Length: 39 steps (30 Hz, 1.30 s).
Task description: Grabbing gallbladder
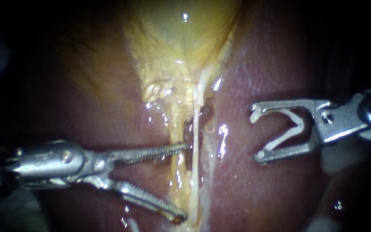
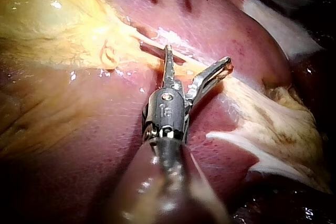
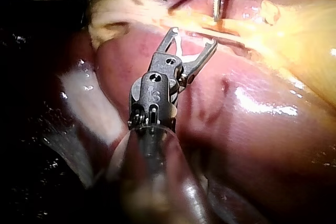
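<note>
- Above the open, toothed jaws of my steel left instrument [image 1: 182, 182], the glossy yellow gallbladder [image 1: 181, 34] is lying ungripped.
- My steel right instrument [image 1: 256, 133] is pointing in level, its jaws holding a white V-shaped clip [image 1: 290, 129].

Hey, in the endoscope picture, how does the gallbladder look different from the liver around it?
The gallbladder is pale yellow, while the liver is dark reddish-pink. The gallbladder tapers downward into a thin stringy stalk, whereas the liver spreads broadly on both sides of it. The gallbladder's edges look wispy and fibrous, and the liver's surface is smooth with a fine mottled grain. Both are wet and glistening.
</note>
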### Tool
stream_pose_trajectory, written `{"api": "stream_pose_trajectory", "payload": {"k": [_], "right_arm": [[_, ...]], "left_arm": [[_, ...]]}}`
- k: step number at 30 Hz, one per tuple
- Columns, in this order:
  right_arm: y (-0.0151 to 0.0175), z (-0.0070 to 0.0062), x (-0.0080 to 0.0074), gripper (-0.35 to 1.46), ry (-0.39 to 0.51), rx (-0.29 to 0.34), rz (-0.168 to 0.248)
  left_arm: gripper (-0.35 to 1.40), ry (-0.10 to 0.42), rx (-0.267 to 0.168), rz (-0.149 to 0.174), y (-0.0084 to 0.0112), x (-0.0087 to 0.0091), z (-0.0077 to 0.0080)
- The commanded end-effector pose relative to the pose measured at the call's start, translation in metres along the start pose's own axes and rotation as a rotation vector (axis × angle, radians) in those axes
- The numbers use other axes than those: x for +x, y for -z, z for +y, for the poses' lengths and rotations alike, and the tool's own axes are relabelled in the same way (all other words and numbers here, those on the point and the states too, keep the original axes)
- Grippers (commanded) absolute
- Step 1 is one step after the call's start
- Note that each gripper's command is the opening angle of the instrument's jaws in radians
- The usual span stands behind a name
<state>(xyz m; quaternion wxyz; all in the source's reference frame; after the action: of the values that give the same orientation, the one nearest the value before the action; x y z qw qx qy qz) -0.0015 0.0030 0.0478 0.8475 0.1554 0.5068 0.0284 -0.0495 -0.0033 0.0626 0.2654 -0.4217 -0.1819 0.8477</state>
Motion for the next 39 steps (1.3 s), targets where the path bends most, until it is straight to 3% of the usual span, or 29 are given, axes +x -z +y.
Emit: {"api": "stream_pose_trajectory", "payload": {"k": [1, 6, 16, 21, 27, 39], "right_arm": [[0.0000, 0.0000, 0.0000, 0.50, 0.000, 0.000, 0.000], [0.0000, 0.0000, 0.0000, 0.50, 0.000, 0.000, 0.000], [0.0000, 0.0000, 0.0000, 0.50, 0.000, 0.000, 0.000], [0.0000, 0.0000, 0.0000, 0.50, 0.000, 0.000, 0.000], [0.0000, 0.0000, 0.0000, 0.50, 0.000, 0.000, 0.000], [0.0000, 0.0000, 0.0000, 0.50, 0.000, 0.000, 0.000]], "left_arm": [[0.84, 0.000, 0.000, 0.000, 0.0001, 0.0000, 0.0000], [0.84, 0.001, -0.004, 0.000, 0.0007, 0.0002, 0.0002], [0.79, 0.011, 0.024, 0.007, 0.0052, 0.0011, -0.0007], [0.69, 0.043, 0.064, 0.015, 0.0075, 0.0028, -0.0027], [0.69, 0.080, 0.104, 0.020, 0.0086, 0.0048, -0.0056], [0.52, 0.078, 0.158, 0.022, 0.0075, 0.0052, -0.0097]]}}
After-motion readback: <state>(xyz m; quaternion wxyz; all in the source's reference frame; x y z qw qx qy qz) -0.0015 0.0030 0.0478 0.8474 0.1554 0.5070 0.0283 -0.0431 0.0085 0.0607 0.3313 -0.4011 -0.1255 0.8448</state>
